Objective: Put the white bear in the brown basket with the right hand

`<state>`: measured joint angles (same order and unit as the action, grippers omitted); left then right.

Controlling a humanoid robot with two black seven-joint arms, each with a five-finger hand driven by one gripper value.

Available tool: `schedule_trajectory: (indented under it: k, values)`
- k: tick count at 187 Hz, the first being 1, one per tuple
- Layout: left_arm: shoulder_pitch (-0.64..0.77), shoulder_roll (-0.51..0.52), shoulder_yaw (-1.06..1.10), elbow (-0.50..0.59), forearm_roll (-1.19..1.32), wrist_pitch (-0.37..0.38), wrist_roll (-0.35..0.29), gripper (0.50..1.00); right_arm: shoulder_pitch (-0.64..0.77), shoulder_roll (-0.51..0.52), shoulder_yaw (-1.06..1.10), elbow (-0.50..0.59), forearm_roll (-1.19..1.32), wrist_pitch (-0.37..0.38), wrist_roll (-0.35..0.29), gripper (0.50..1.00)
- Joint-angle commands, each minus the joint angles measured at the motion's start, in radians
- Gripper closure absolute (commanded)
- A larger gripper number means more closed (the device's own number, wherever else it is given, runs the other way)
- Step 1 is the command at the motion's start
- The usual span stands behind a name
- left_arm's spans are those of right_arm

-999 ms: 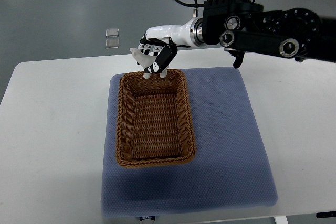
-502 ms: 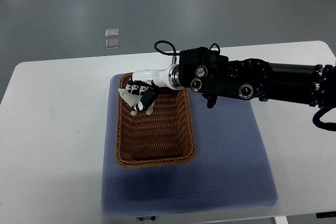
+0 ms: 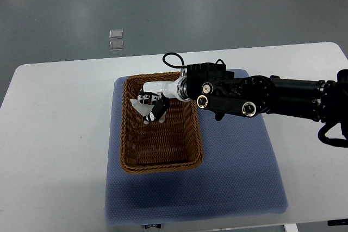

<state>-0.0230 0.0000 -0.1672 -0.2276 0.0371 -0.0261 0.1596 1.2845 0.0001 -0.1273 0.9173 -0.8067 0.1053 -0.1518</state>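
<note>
Just above the middle of the frame, the right robot hand [image 3: 150, 104] reaches in from the right edge on a long black arm [image 3: 272, 99] and sits inside the upper part of the brown basket [image 3: 190, 134], its white palm and dark fingers [image 3: 157, 111] pointing down and to the left. Those fingers are curled in, and a pale whitish shape shows against them on the left side – whether this is the white bear [image 3: 136, 105] held in the grasp cannot be told for certain at this size, though something light does sit between the fingers and the basket's upper left wall. The basket itself is a woven rectangle standing upright on a blue mat [image 3: 239, 177], long side running up and down the frame, and the mat lies on the white counter [image 3: 54, 150], which fills the lower two thirds of the picture. A black cable [image 3: 173, 58] loops up from the wrist near the basket's top rim. Beyond the counter's far edge, in the upper left of the frame, two small pale squares [image 3: 115, 38] lie on the grey floor [image 3: 65, 9] – well apart from everything on the counter
</note>
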Motion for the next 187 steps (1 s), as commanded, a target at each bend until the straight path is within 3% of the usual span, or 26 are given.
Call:
schedule_trajectory:
  k: [1,17,26,33,59,107,166,187]
  values:
    - [0.0,0.0,0.0,0.001,0.0,0.0,0.0,0.5,-0.004,0.0,0.0,-0.001,0.0,-0.004,0.0,0.857]
    - [0.0,0.0,0.0,0.001,-0.002,0.0,0.0,0.5,-0.004,0.0,0.0,-0.003,0.0,-0.004,0.001,0.75]
    - [0.0,0.0,0.0,0.001,0.0,0.0,0.0,0.5,-0.007,0.0,0.0,-0.003,0.0,-0.004,0.001,0.742]
    - [0.0,0.0,0.0,0.001,-0.002,0.0,0.0,0.5,-0.007,0.0,0.0,-0.003,0.0,-0.003,0.001,0.703]
    - [0.0,0.0,0.0,0.001,-0.002,0.0,0.0,0.5,-0.001,-0.008,0.008,-0.003,0.0,0.001,0.001,0.64]
    - [0.0,0.0,0.002,-0.001,0.0,0.0,0.0,0.5,0.004,-0.057,0.06,-0.003,0.017,-0.001,0.001,0.615]
    - [0.0,0.0,0.002,-0.001,0.0,-0.002,0.0,0.5,-0.013,-0.138,0.301,-0.005,0.026,-0.009,0.046,0.615]
    - [0.0,0.0,0.002,-0.001,0.0,0.0,0.0,0.5,-0.106,-0.16,0.463,-0.006,0.064,-0.021,0.046,0.615]
